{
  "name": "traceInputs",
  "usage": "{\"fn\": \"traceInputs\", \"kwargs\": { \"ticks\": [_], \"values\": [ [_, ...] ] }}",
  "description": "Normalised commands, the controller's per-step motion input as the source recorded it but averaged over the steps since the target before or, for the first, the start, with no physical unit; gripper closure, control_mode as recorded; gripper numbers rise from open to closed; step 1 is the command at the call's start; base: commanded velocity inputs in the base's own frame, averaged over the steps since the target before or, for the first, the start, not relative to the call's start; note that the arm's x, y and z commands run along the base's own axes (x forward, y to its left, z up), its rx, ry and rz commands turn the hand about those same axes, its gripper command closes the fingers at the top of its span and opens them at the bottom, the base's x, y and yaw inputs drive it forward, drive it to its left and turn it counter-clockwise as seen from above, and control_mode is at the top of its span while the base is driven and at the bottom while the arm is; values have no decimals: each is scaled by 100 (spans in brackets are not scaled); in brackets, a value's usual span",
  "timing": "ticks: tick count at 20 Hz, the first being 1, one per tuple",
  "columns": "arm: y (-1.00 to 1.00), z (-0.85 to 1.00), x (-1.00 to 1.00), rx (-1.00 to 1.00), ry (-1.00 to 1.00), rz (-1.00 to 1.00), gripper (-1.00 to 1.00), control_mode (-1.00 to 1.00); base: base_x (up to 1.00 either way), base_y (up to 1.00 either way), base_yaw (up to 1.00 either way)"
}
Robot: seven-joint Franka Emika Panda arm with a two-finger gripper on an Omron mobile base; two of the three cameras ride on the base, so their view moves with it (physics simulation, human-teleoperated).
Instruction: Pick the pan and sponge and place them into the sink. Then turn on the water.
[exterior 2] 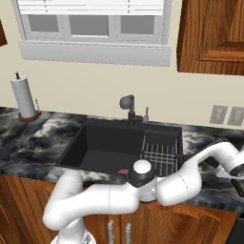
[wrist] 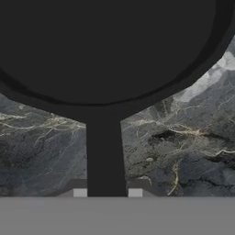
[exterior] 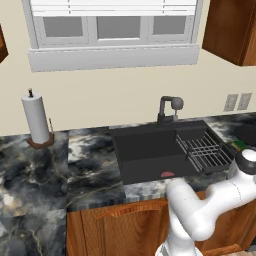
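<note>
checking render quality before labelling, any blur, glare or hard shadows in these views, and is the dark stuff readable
Left base view: sharp, flat even light, no glare; the sink reads as a dark grey block with little shading. Right base view: equally crisp, the basin's walls slightly darker than its floor. Hand view: the pan is uniform matte black with no highlights; its handle runs down between the gripper tips, and the marble counter looks soft.

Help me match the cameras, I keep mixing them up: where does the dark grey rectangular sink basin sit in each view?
Left base view: dark grey rectangular sink basin, centre, slightly right.
Right base view: centre left.
Hand view: faces the matte black round pan on the marbled counter instead.
Shared landmark: dark faucet behind the basin in both base views.
</note>
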Motion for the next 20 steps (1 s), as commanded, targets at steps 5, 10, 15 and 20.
{"fn": "traceInputs", "kwargs": {
  "ticks": [5, 10, 15, 20],
  "values": [
    [17, -27, -39, -7, -5, 0, 100, -100, 0, 0, 0],
    [-1, 4, -28, -2, -9, -1, 100, -100, 0, 0, 0],
    [1, 40, -10, 0, -8, 3, 100, -100, 0, 0, 0],
    [17, 43, -6, 0, -3, 8, 100, -100, 0, 0, 0]
  ]
}}
